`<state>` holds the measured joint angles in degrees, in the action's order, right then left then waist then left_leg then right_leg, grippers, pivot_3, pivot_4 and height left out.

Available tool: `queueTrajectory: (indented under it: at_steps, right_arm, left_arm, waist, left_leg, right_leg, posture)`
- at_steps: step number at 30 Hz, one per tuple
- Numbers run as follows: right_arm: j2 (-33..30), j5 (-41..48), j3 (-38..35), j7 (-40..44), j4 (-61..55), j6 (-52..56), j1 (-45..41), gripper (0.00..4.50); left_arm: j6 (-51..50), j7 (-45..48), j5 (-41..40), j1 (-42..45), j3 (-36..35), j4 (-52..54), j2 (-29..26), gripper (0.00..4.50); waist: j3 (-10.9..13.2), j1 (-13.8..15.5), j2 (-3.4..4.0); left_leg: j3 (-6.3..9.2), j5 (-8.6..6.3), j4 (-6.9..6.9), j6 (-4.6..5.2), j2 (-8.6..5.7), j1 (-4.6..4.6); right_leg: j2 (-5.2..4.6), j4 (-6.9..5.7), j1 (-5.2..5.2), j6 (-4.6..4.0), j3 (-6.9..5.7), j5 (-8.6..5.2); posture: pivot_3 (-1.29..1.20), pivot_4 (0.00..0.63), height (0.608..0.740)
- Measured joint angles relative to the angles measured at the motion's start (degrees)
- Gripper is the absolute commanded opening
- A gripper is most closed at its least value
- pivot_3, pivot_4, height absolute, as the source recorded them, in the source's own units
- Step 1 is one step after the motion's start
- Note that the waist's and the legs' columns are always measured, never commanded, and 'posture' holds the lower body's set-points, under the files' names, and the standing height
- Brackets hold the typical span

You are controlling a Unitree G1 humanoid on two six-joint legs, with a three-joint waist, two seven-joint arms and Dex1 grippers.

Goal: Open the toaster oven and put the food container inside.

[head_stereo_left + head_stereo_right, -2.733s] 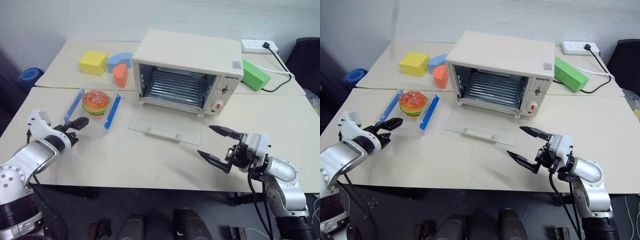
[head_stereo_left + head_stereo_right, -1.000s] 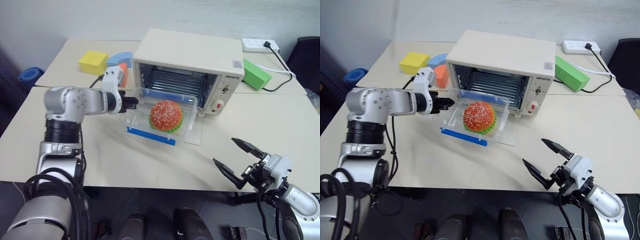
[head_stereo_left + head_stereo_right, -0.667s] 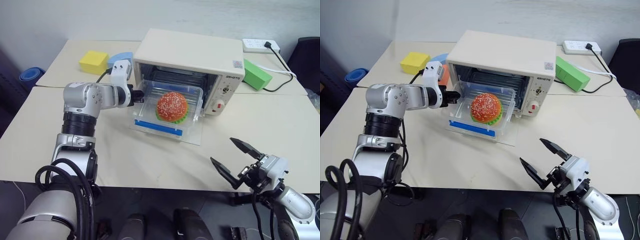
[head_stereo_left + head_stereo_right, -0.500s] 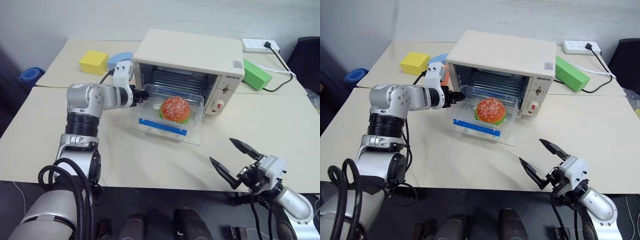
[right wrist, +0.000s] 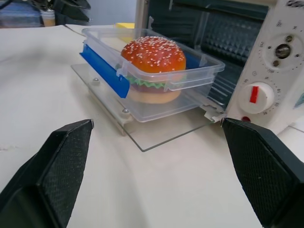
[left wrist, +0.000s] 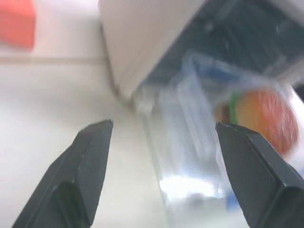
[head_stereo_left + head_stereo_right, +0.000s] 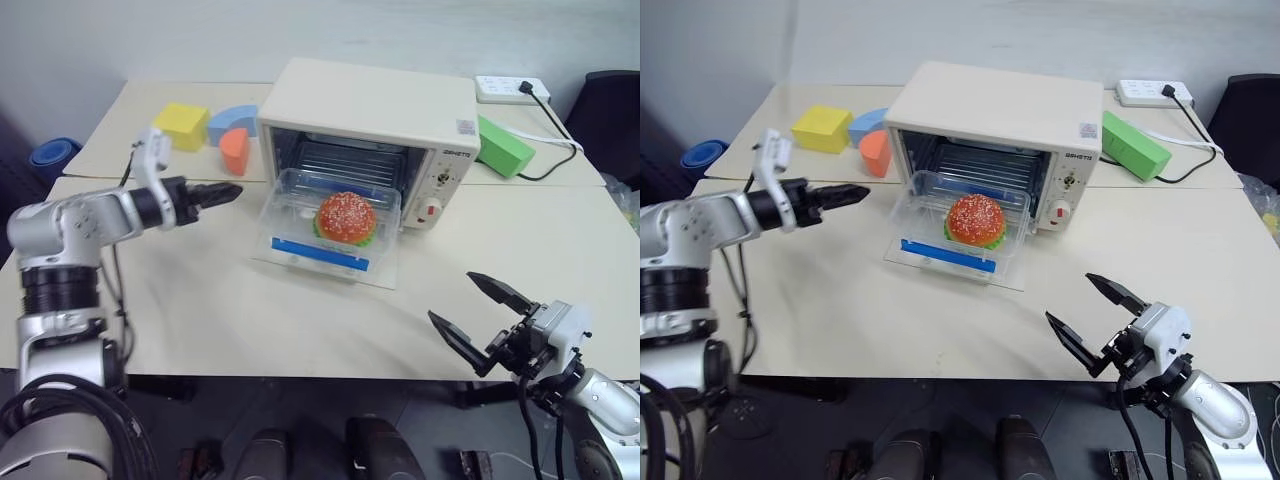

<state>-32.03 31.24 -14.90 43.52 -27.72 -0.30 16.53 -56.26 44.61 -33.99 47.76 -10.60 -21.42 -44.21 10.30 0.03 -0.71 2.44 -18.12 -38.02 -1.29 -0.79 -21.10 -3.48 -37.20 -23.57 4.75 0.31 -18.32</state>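
Food container point(image 7: 330, 222) with toy burger on our toaster oven's point(image 7: 372, 130) lowered glass door, our left claw point(image 7: 222, 192) parted beside it, right claw point(image 7: 484, 317) parted, nearer us.

The two head views looked forward and down from above the table point(image 7: 200, 310), with the toaster oven point(image 7: 372, 120) at upper centre. Each wrist view looked low along its fingers, close to the oven's open front. All four shared the food container point(image 5: 152, 76) on the door.
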Motion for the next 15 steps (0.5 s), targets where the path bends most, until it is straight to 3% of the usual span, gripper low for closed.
queueTrajectory:
  at_steps: [2, 5, 10, 13, 15]
  right_arm:
    - [-1.3, 0.7, 0.5, 0.7, -0.4, 1.8, -1.6, 3.93]
    - [-3.6, 0.5, 3.3, 1.2, -1.7, 5.8, -3.9, 2.94]
    - [-3.6, -2.9, 11.1, 0.0, -3.7, 10.6, -7.8, 1.27]
    - [-2.2, -5.3, 15.6, -0.6, -2.7, 12.3, -12.4, 0.26]
    - [-1.4, -7.1, 17.5, -1.0, -0.4, 13.1, -16.1, 0.04]
  left_arm:
    - [6.7, 5.3, 1.7, -1.4, 0.2, -1.1, -2.1, 2.52]
    - [20.7, 15.6, 4.7, -7.4, 1.1, 0.2, -3.7, 1.59]
    - [34.5, 23.2, 7.7, -18.4, 5.5, 7.5, 0.0, 0.09]
    - [39.2, 23.1, 9.3, -21.1, 7.2, 10.7, 3.2, 0.00]
    - [40.1, 20.7, 9.9, -21.3, 8.1, 11.6, 7.0, 0.00]
  waist:
    - [0.0, 0.4, 0.00]
    - [0.0, 0.5, 0.04]
    - [0.0, 0.7, 0.02]
    - [0.0, 0.8, 0.02]
    - [0.0, 1.0, 0.02]
  left_leg:
    - [0.03, -0.01, 0.00, 0.09, -0.06, -0.01]
    - [-0.02, -0.04, 0.07, 0.14, -0.05, -0.01]
    - [0.05, -0.08, 0.05, 0.21, 0.01, -0.18]
    - [0.02, -0.16, 0.00, 0.36, 0.00, -0.15]
    - [0.03, -0.18, -0.03, 0.45, -0.01, -0.14]
  right_leg:
    - [-0.05, 0.05, 0.02, 0.01, 0.01, 0.01]
    - [-0.07, 0.11, 0.01, 0.01, 0.04, 0.01]
    - [-0.06, 0.20, -0.04, 0.00, 0.02, 0.01]
    - [-0.06, 0.18, -0.01, 0.03, 0.02, 0.02]
    - [-0.06, 0.16, 0.00, 0.05, 0.01, 0.03]
  posture:
    - [0.00, 0.150, 0.740]
    - [0.00, 0.150, 0.740]
    - [0.00, 0.150, 0.740]
    - [0.00, 0.150, 0.740]
    - [0.00, 0.150, 0.740]
